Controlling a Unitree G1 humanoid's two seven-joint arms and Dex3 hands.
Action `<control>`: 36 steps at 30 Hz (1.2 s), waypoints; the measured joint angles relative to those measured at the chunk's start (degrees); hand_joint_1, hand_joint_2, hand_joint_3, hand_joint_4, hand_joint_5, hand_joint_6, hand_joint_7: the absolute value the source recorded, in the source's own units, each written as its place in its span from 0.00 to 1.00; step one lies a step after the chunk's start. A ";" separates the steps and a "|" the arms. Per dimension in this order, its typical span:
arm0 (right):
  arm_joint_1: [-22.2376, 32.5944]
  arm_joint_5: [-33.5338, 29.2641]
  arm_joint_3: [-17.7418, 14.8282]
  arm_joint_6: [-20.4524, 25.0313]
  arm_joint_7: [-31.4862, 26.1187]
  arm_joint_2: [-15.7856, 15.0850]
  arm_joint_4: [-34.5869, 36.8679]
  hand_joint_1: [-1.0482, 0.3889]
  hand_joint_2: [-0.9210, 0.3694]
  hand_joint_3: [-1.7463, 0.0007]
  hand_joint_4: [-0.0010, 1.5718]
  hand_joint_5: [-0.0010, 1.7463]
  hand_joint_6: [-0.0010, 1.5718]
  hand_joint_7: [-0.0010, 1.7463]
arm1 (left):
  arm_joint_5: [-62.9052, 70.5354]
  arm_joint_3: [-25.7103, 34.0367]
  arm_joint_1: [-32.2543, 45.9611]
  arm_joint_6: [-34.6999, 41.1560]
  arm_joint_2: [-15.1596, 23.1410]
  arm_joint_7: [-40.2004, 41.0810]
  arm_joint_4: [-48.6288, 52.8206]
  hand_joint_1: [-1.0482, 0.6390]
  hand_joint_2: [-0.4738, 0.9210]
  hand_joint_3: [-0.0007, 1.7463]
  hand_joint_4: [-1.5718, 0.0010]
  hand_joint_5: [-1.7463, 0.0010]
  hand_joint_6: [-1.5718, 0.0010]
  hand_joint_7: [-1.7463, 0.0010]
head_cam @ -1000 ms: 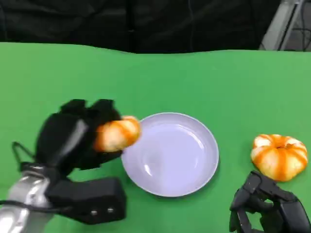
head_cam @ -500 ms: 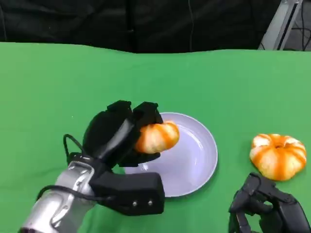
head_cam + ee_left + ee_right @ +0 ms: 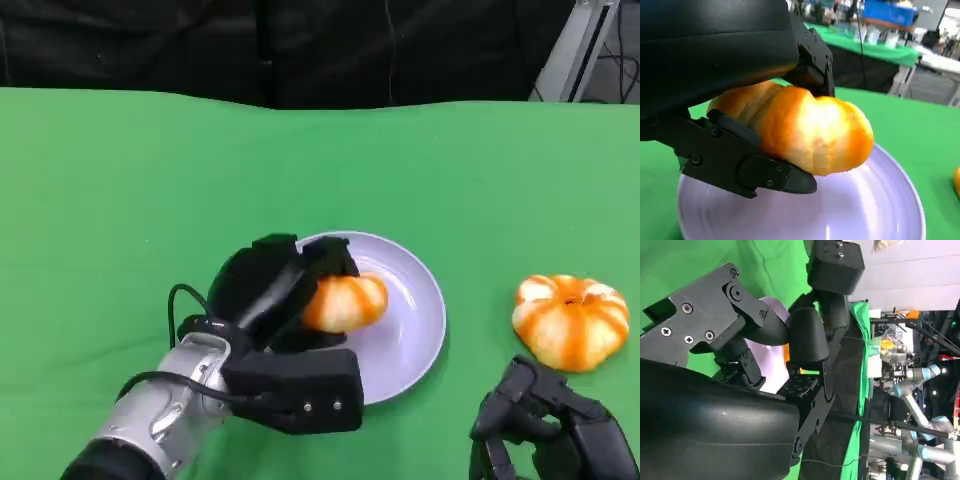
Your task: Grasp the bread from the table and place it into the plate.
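left hand (image 3: 275, 300) grips bread (image 3: 345, 303), holding it over the plate (image 3: 420, 300), likely for a drop | bread looks just above the plate floor in the wrist view, inside the rim | right hand (image 3: 550, 430) low at the table edge, fingers curled on nothing | second bread (image 3: 571, 320) well apart | open green table around

Bright, even overhead light; soft focus throughout.

The green worktop (image 3: 120, 200) is lit flat, with faint shadows hugging the plate (image 3: 415, 325) and the left robot hand (image 3: 265, 295). In the left wrist view a hot highlight glares off the bread (image 3: 815, 130), pale streaks shine on the plate, and the background blurs. The right wrist view is darker, its far clutter hazy.
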 measured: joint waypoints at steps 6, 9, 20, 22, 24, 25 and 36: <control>0.04 0.01 0.25 0.00 -0.16 0.01 0.00 0.62 0.30 0.29 0.53 1.00 0.47 0.90 | 0.37 -2.24 -0.55 0.79 2.26 -8.07 1.35 0.05 1.00 0.37 0.99 1.00 0.83 1.00; 0.03 0.03 0.31 0.00 -0.14 0.01 0.00 0.62 0.30 0.29 0.53 1.00 0.47 0.90 | 2.06 -3.60 -0.54 2.15 3.45 -8.58 0.33 0.02 1.00 0.42 1.00 1.00 0.91 1.00; -0.09 0.05 0.32 0.00 -0.11 -0.01 0.04 0.62 0.30 0.29 0.53 1.00 0.48 0.89 | -0.41 -3.02 1.63 2.91 5.25 -12.41 -8.25 0.00 1.00 0.46 1.00 1.00 0.97 1.00; -0.20 0.04 0.29 0.00 -0.12 -0.02 0.07 0.62 0.31 0.29 0.53 1.00 0.48 0.89 | -2.66 -1.68 2.68 2.80 5.50 -13.60 -10.38 0.01 1.00 0.45 1.00 1.00 0.95 0.99; -0.26 -0.03 0.24 -0.01 -0.19 -0.03 0.12 0.62 0.30 0.30 0.52 1.00 0.48 0.89 | -5.51 0.07 4.09 2.46 5.95 -14.86 -12.98 0.06 1.00 0.43 1.00 1.00 0.92 0.98; -0.32 -0.09 0.22 -0.01 -0.23 -0.04 0.18 0.62 0.30 0.30 0.52 1.00 0.48 0.89 | -7.04 0.95 4.84 2.30 6.14 -15.36 -14.26 0.09 1.00 0.41 1.00 1.00 0.90 0.98; -0.52 -0.04 -0.13 -0.26 -0.09 -0.13 0.45 0.62 0.30 0.29 0.52 1.00 0.47 0.90 | -30.42 11.54 14.28 7.43 2.62 -26.55 -27.11 0.54 1.00 0.27 0.42 0.73 0.39 0.92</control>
